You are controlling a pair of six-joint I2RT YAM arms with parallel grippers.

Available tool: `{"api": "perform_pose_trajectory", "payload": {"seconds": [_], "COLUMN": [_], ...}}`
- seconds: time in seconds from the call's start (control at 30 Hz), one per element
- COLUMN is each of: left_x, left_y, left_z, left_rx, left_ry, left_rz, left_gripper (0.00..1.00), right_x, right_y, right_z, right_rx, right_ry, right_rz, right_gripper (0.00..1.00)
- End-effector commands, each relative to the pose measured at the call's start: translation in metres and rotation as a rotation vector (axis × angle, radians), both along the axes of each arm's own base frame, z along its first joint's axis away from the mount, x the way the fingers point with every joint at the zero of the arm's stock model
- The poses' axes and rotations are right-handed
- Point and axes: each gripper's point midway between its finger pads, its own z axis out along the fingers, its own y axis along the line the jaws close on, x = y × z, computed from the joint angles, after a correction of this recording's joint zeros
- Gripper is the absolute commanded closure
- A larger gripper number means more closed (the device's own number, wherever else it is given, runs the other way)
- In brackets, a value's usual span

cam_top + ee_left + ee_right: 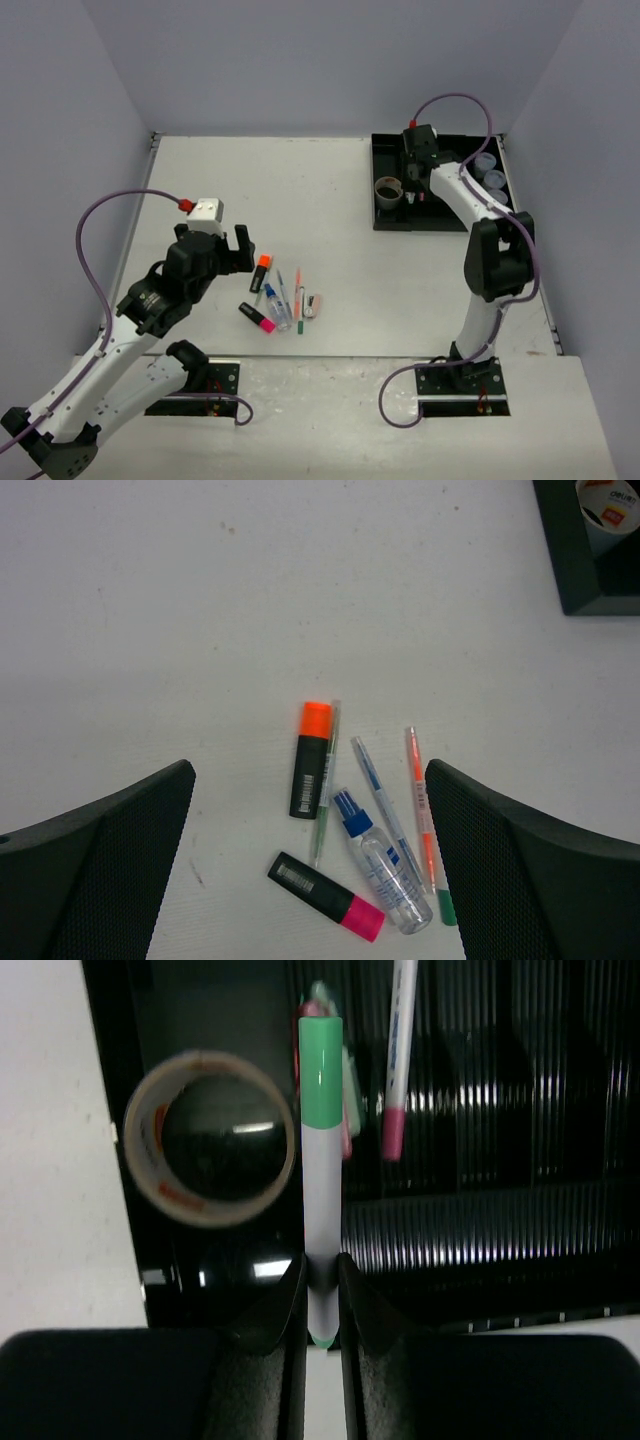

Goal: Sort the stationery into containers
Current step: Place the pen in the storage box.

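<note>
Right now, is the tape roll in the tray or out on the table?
In the tray. The right wrist view shows the tape roll lying flat on the black tray floor, inside its rim.

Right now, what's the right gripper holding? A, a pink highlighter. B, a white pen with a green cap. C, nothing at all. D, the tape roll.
B: in the right wrist view the right gripper is shut on a white pen with a green cap, while the tape roll lies apart from it in the black tray.
</note>
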Motion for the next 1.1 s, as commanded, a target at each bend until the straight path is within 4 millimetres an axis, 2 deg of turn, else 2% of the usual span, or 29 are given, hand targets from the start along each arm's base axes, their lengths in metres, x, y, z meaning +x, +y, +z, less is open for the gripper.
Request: {"api": "perform_pose_trajectory", "payload": {"seconds": [0.0,0.03,0.1,0.23,0.43,0.7,0.77,0.93,1.07], "left_x": [0.003,0.003,0.003,0.003,0.004,0.003,0.002,0.002,0.001], "left_y": [-0.002,-0.003,-0.004,-0.004,-0.003,-0.003,-0.004,-0.003,-0.003], "left_z": [0.007,0.007,0.006,0.007,0.006,0.009,0.009,0.010,0.011], "left_rx": [0.002,0.003,0.003,0.002,0.005,-0.002,-0.004,-0.007,-0.009], "left_ry": [-0.035,-0.033,-0.031,-0.033,-0.031,-0.040,-0.041,-0.045,-0.049], "left_rz": [-0.022,-0.024,-0.028,-0.028,-0.027,-0.029,-0.031,-0.031,-0.030], "left_gripper": [0.00,0.00,0.00,0.00,0.00,0.00,0.00,0.00,0.00], "right_x": [0.040,0.048,0.053,0.069,0.065,0.055,0.053,0.051,0.048], "right_y": [-0.045,-0.048,-0.055,-0.057,-0.059,-0.058,-0.058,-0.055,-0.045], "right_z": [-0.006,-0.007,-0.024,-0.026,-0.041,-0.047,-0.043,-0.021,0.015], "right_rx": [-0.050,-0.051,-0.066,-0.084,-0.096,-0.081,-0.077,-0.067,-0.065], "right_ry": [0.022,0.021,0.074,0.082,0.115,0.139,0.137,0.108,0.046], "right_rz": [-0.064,-0.063,-0.062,-0.039,-0.036,-0.054,-0.059,-0.058,-0.044], "right_gripper": [1.00,1.00,1.00,0.98,0.94,0.77,0.69,0.60,0.58]}}
